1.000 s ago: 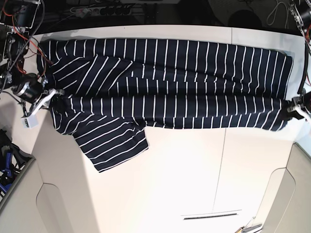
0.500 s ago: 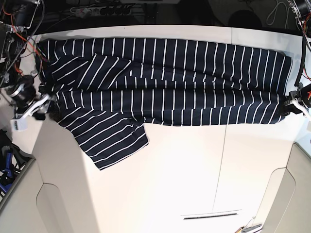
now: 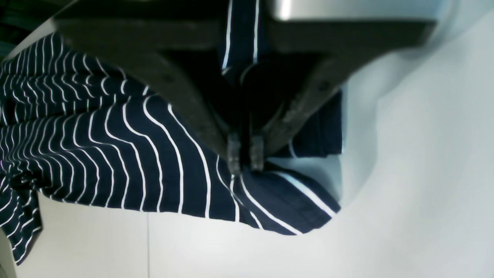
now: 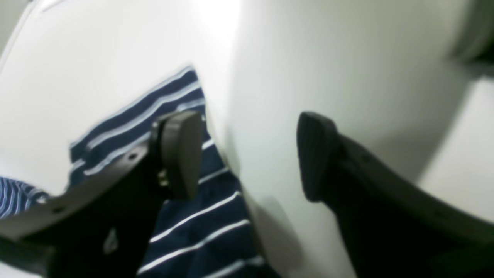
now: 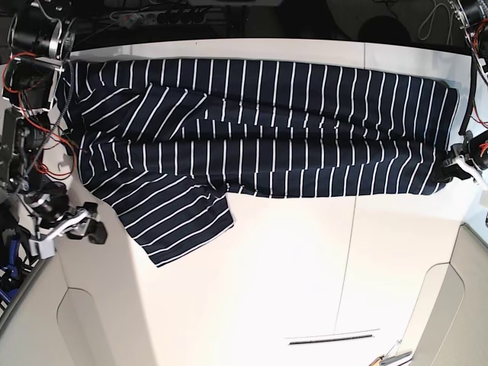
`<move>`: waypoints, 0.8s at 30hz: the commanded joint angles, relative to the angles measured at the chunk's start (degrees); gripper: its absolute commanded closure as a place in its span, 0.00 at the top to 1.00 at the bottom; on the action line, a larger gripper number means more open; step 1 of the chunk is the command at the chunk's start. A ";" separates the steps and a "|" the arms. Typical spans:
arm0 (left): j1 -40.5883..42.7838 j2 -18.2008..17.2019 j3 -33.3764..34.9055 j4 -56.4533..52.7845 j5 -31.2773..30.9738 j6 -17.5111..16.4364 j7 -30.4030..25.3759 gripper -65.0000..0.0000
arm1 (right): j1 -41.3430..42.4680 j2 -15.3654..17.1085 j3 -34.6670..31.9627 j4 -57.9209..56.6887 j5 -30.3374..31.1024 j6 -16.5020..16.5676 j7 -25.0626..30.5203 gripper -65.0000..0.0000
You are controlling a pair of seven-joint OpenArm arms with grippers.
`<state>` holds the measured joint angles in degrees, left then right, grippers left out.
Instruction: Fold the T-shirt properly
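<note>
The dark navy T-shirt (image 5: 259,137) with thin white stripes lies spread lengthwise across the back half of the white table (image 5: 305,274), one sleeve (image 5: 179,225) pointing toward the front. My left gripper (image 5: 455,165) is at the shirt's right end. In the left wrist view it (image 3: 245,156) is shut on a bunched fold of the shirt (image 3: 154,162). My right gripper (image 5: 85,227) is off the shirt's left edge, open and empty. In the right wrist view its fingers (image 4: 181,154) stand wide apart over the table, with a striped shirt corner (image 4: 200,220) beside the left finger.
Arm bases, red wires and cables (image 5: 30,69) crowd the back left corner. A narrow slot (image 5: 332,337) is near the table's front edge. Blue gear (image 5: 11,259) sits at the left edge.
My right gripper let go of the shirt's left edge, opened, and moved toward the front, away from the cloth. My left gripper stayed shut on the right end.
</note>
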<state>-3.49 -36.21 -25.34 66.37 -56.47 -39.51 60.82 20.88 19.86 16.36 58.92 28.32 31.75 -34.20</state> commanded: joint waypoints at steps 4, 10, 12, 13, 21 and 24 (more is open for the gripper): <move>-0.81 -1.57 -0.37 0.96 -1.14 -0.49 -0.83 0.00 | 3.23 -0.87 -2.21 -3.50 -0.61 0.70 2.08 0.59; -0.81 -1.57 -0.39 0.96 -1.11 -0.49 -0.85 0.00 | 3.06 -7.04 -2.21 -4.20 -4.50 0.66 2.75 0.59; -0.81 -1.57 -0.37 0.96 -1.11 -0.49 -0.85 0.00 | 3.06 -8.76 -2.21 -4.20 -6.45 0.63 2.93 0.59; -0.81 -1.57 -0.39 0.96 -1.11 -0.49 -0.85 0.00 | 3.06 -9.44 -2.21 -4.20 -7.37 0.61 3.34 0.59; -0.81 -1.57 -0.37 0.96 -1.09 -0.49 -0.81 0.00 | 3.08 -11.32 -2.25 -4.20 -7.96 0.61 3.80 0.59; -0.79 -1.57 -0.39 0.96 -1.11 -0.49 -0.83 0.00 | 3.06 -11.30 -2.23 -4.20 -8.00 0.61 3.78 0.55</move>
<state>-3.49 -36.21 -25.34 66.37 -56.45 -39.51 60.84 22.39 8.08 14.06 53.91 19.62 31.92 -31.70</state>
